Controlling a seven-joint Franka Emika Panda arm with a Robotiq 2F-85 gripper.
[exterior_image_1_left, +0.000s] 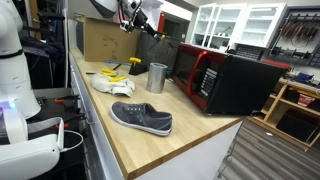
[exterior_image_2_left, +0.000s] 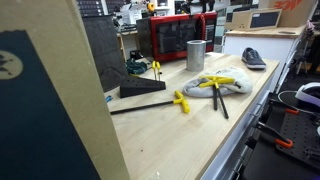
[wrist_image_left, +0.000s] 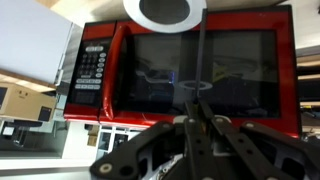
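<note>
The gripper (wrist_image_left: 197, 120) clenched a thin dark rod, long axis steeply angled to the fingers, hanging down from the fingertips, before the red-fronted microwave oven (wrist_image_left: 240, 70).

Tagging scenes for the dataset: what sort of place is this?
Likely a workshop or lab: a long wooden workbench, a wall rack of tools behind it, and yellow-handled hand tools lying out on the bench.

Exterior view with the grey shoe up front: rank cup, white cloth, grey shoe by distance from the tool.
1. Cup, below the tool, by the microwave.
2. White cloth, farther along the counter.
3. Grey shoe, at its near end.
</note>
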